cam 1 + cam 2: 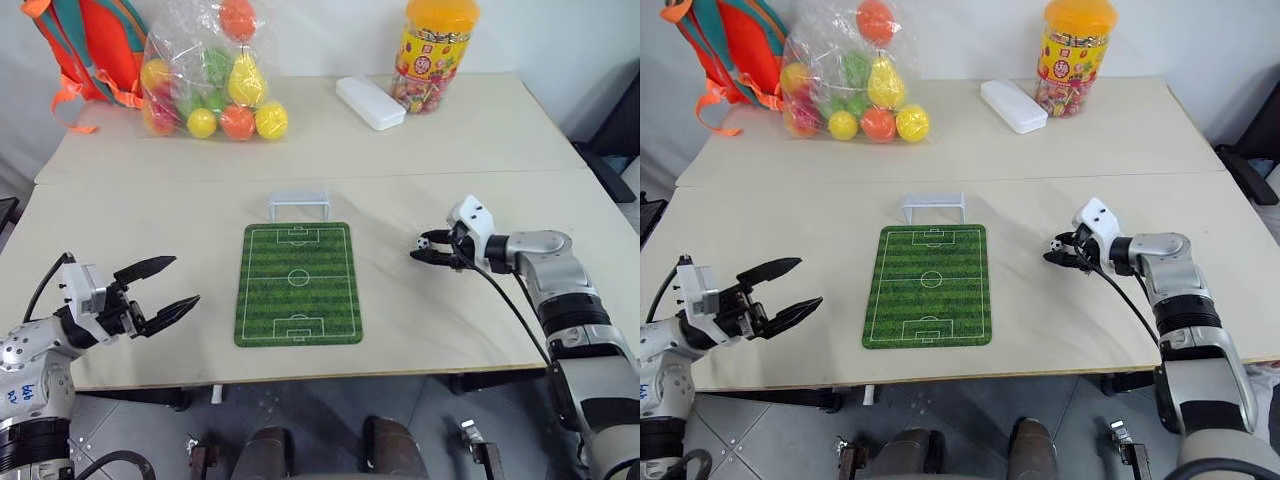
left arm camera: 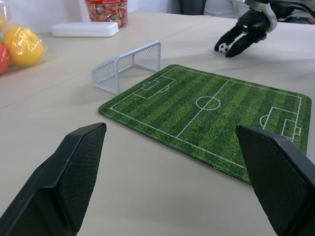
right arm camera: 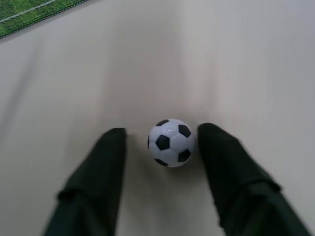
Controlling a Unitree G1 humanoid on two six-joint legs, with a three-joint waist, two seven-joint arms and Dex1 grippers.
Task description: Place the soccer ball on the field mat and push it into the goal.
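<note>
The soccer ball [image 3: 172, 143] lies on the bare table to the right of the field mat [image 1: 298, 285]. My right gripper [image 1: 420, 248] is down at the ball with a finger on each side. One finger touches the ball, and a small gap shows at the other, so the jaws are not shut on it. The white goal [image 1: 298, 204] stands upright just beyond the mat's far short edge, its mouth facing the mat. My left gripper [image 1: 184, 280] hovers open and empty over the table's front left, pointing toward the mat.
Along the far side of the table are a clear bag of coloured plastic balls [image 1: 212, 85], a white oblong case [image 1: 370, 102] and a candy jar with an orange lid [image 1: 436, 55]. An orange backpack [image 1: 85, 45] leans at the far left corner.
</note>
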